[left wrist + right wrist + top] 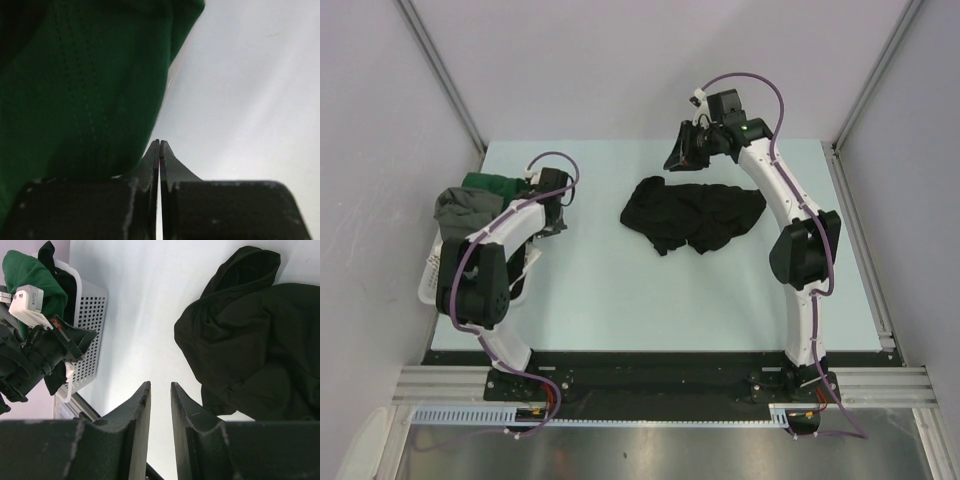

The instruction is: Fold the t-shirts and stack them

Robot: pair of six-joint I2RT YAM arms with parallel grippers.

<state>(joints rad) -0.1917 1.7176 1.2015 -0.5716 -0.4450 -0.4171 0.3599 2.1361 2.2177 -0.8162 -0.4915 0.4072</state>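
A crumpled black t-shirt (pixel 692 213) lies on the pale table, mid-right; it also shows in the right wrist view (pixel 245 335). A dark green t-shirt (pixel 492 186) and a grey t-shirt (pixel 465 208) are heaped in the white basket (pixel 432 280) at the left. My left gripper (pixel 552 218) is beside the basket. In its wrist view it (pixel 159 145) is shut with nothing between the tips, and the green cloth (pixel 75 90) hangs against its left finger. My right gripper (pixel 678 158) hovers beyond the black shirt's far left edge, slightly open and empty (pixel 160 386).
The basket (pixel 92 315) stands at the table's left edge with the green shirt (pixel 30 275) spilling over its rim. Grey walls enclose the table on three sides. Bare table (pixel 620 300) lies between the arms, in front of the black shirt.
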